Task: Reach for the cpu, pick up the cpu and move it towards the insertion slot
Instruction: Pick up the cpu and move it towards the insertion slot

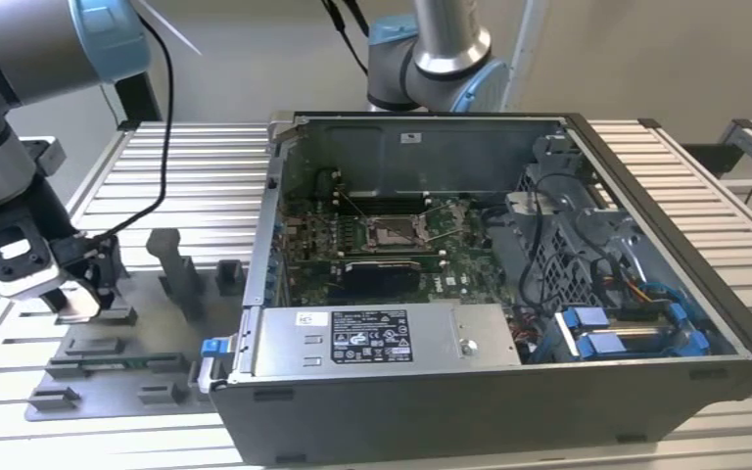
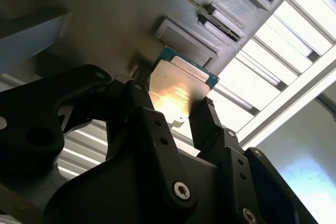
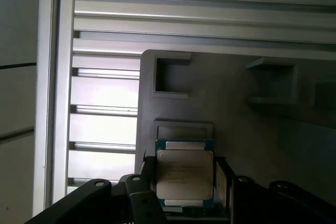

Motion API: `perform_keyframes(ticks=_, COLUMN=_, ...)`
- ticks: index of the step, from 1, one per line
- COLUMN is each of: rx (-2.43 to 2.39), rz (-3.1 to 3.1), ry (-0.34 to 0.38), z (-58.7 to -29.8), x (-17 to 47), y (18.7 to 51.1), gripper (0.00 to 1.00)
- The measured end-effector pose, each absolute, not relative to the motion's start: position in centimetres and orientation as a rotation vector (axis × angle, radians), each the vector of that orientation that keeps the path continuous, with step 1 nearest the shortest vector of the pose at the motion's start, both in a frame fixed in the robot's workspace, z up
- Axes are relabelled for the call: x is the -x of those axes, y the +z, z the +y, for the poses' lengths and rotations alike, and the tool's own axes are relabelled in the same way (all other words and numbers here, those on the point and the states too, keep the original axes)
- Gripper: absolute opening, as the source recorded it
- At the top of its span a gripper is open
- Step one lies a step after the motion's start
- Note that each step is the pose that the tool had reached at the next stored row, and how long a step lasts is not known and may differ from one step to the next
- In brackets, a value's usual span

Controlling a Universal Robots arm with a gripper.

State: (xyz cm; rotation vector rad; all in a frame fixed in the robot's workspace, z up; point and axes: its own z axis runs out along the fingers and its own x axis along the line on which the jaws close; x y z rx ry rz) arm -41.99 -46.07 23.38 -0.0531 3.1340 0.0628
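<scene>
In the exterior view the gripper (image 1: 78, 299) hangs low over the grey fixture plate (image 1: 109, 387) at the exterior view's left. A small pale piece is in its grasp, which I take for the cpu (image 1: 75, 305). The insertion slot (image 1: 396, 232) lies inside the open computer case (image 1: 481, 411), well apart toward the exterior view's right, beyond the case wall. A label (image 1: 369, 336) sits on the silver box (image 1: 474, 338) at the case front; its print I cannot read. In the second wrist view the two black fingers (image 2: 207, 121) are closed narrow on two opposite edges of the cpu (image 2: 178, 85), whose metal top faces the camera, just beside a fixture pocket (image 2: 186, 40). In the first wrist view the cpu (image 3: 185, 174) is square, so it has no long axis, and it is clamped between the fingers; faint lines of print on its lid are not legible.
</scene>
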Motion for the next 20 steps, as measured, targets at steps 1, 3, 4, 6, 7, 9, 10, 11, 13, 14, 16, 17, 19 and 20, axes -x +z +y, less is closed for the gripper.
perform_keyframes(ticks=1, rx=0.053, rz=3.134, ry=0.063, z=-46.1, x=42.0, y=23.5, gripper=0.0)
perform_keyframes(ticks=3, rx=0.053, rz=3.134, ry=0.063, z=-46.1, x=42.0, y=23.7, gripper=0.0)
perform_keyframes(ticks=4, rx=0.053, rz=3.134, ry=0.063, z=-46.1, x=42.0, y=23.8, gripper=0.0)
perform_keyframes(ticks=6, rx=0.053, rz=3.134, ry=0.063, z=-46.1, x=42.0, y=24.0, gripper=0.0)
perform_keyframes(ticks=7, rx=0.053, rz=3.134, ry=0.063, z=-46.1, x=42.0, y=24.1, gripper=0.0)
perform_keyframes(ticks=9, rx=0.053, rz=3.134, ry=0.063, z=-46.1, x=42.0, y=24.3, gripper=0.0)
perform_keyframes(ticks=10, rx=0.053, rz=3.134, ry=0.063, z=-46.1, x=42.0, y=24.4, gripper=0.0)
perform_keyframes(ticks=11, rx=0.053, rz=3.134, ry=0.063, z=-46.1, x=42.0, y=24.5, gripper=0.0)
perform_keyframes(ticks=13, rx=0.053, rz=3.134, ry=0.063, z=-46.1, x=42.0, y=24.6, gripper=0.0)
perform_keyframes(ticks=14, rx=0.053, rz=3.134, ry=0.063, z=-46.1, x=42.0, y=24.7, gripper=0.0)
perform_keyframes(ticks=16, rx=0.053, rz=3.134, ry=0.063, z=-46.1, x=42.0, y=24.9, gripper=0.0)
perform_keyframes(ticks=17, rx=0.053, rz=3.134, ry=0.063, z=-46.1, x=42.0, y=25.0, gripper=0.0)
perform_keyframes(ticks=19, rx=0.053, rz=3.134, ry=0.063, z=-46.1, x=42.0, y=25.2, gripper=0.0)
perform_keyframes(ticks=20, rx=0.053, rz=3.134, ry=0.063, z=-46.1, x=42.0, y=25.3, gripper=0.0)
